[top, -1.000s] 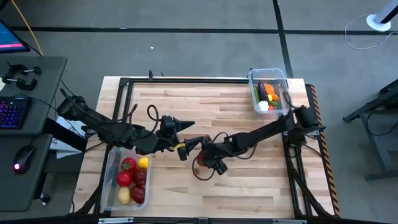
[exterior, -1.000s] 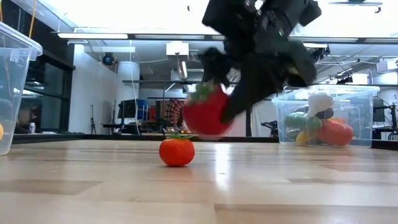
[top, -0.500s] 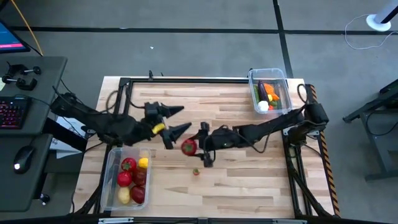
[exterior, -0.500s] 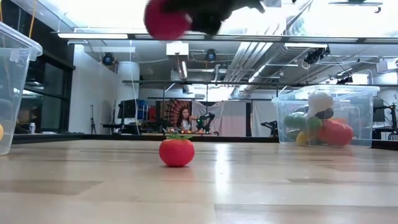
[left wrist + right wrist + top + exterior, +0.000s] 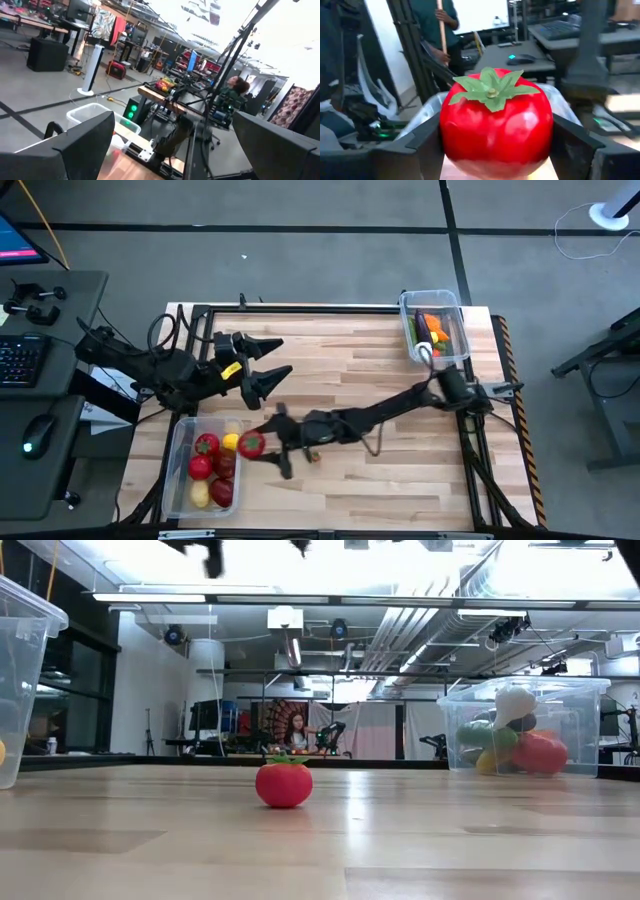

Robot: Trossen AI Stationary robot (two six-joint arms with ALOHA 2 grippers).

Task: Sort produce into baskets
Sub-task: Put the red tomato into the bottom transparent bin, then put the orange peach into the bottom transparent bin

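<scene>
My right gripper [image 5: 258, 446] reaches level from the table's right and is shut on a red toy tomato [image 5: 495, 125] with a green leafy top. It holds the tomato over the right rim of the left basket [image 5: 178, 480], which contains red and yellow fruits. A small red fruit [image 5: 284, 784] with a green top rests on the wood table [image 5: 400, 480], just right of that gripper. The right basket [image 5: 432, 325] at the far right holds green, orange and white vegetables. My left gripper [image 5: 272, 361] hovers open and with nothing between its fingers beyond the left basket. My right gripper pinches the tomato by its two opposite sides [image 5: 451, 137] between its two fingers [image 5: 420, 147]. The fingers lie level and come from the table's right. The tomato is lifted clear of the table, its leafy top [image 5: 492, 90] turned up and back toward the wrist.
A dark metal frame [image 5: 300, 308] runs round the table's edge. A desk with a keyboard and mouse [image 5: 38, 430] stands left of the table. Bare wood lies across the table's middle and near side. A person [image 5: 297, 730] sits far off in the room behind.
My right gripper has lifted the red tomato off the table and carried it toward the left edge, up to the left basket's rim, tipping from pointing down to level. My left gripper, still open, has risen and drawn back toward the far left. The small red fruit has stayed put.
</scene>
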